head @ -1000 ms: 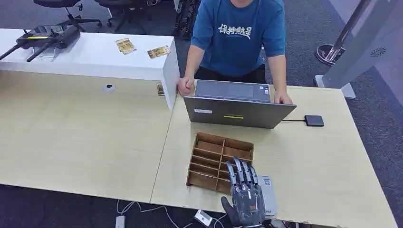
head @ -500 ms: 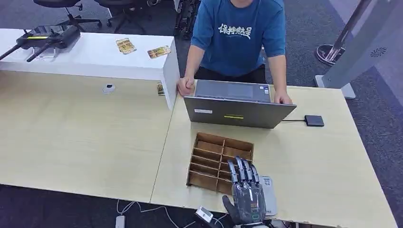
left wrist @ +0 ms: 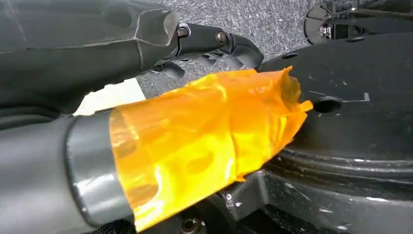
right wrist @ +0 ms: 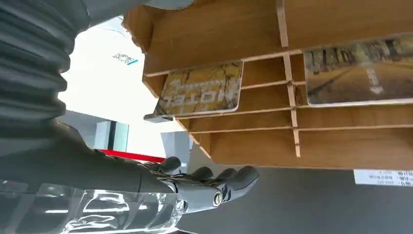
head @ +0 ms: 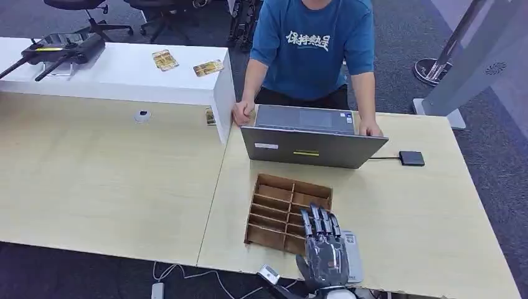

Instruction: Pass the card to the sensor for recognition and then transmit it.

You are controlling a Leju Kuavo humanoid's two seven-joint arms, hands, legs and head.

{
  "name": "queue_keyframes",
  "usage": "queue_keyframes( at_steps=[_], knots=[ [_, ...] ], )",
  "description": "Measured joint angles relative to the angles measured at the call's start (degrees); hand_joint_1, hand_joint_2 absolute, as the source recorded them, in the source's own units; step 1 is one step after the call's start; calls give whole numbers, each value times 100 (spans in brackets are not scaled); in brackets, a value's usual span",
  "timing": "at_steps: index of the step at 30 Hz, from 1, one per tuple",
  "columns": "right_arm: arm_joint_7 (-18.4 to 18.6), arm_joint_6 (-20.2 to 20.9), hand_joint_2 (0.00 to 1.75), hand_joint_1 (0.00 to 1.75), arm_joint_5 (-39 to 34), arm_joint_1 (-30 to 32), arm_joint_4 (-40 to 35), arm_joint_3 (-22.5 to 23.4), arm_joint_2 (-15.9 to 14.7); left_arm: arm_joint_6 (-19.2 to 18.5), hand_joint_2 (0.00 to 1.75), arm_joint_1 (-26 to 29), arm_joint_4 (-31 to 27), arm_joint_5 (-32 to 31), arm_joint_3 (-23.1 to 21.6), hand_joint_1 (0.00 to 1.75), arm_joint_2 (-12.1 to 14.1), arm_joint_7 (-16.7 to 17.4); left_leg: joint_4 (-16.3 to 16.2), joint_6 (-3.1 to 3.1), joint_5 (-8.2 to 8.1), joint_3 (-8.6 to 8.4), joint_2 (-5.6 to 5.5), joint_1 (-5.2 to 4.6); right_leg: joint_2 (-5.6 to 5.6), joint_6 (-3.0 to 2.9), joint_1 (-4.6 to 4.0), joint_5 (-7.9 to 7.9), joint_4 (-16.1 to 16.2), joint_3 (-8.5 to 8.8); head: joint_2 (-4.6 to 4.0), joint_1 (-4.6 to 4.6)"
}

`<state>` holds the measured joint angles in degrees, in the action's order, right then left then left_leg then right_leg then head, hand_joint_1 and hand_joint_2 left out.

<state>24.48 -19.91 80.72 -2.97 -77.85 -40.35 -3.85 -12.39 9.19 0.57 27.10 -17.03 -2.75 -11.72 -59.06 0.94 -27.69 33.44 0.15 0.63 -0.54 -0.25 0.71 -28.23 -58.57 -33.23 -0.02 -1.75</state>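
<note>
A wooden slotted rack stands on the table in front of a laptop. My right hand is at the rack's near right corner, fingers straight and spread over it, holding nothing. In the right wrist view the rack holds a yellowish card in one slot and a road-picture card in another, with my fingers a little apart from them. A small black sensor box lies right of the laptop on a cable. My left hand, its thumb wrapped in orange tape, hangs holding nothing.
A person in a blue shirt leans on the table behind the laptop, both hands beside it. A white counter at the back left carries two cards and a black device. A flat white device lies under my right hand.
My right hand has shifted slightly to the right and farther from the table's front edge, fingers still extended over the rack. The person and laptop have not moved.
</note>
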Motion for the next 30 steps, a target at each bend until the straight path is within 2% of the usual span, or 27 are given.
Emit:
queue_keyframes(
  at_steps=[21, 30],
  knots=[
    [4, 26, 175, 0, -85, -21, 96, 11, 0, 0, 0, 0, 0, 50, -9, 0, -2, 9, 0, 0, 0, 0, 0, 0, 0, 0, 0, 0, 0, -1, 0, 0],
    [55, 46, 175, 0, -153, 193, -160, 129, -46, 46, 0, 2, 0, 149, -9, 0, -44, 9, 0, 0, -1, 0, 0, 0, 1, 0, 0, 0, 1, -2, 0, 0]
  ],
)
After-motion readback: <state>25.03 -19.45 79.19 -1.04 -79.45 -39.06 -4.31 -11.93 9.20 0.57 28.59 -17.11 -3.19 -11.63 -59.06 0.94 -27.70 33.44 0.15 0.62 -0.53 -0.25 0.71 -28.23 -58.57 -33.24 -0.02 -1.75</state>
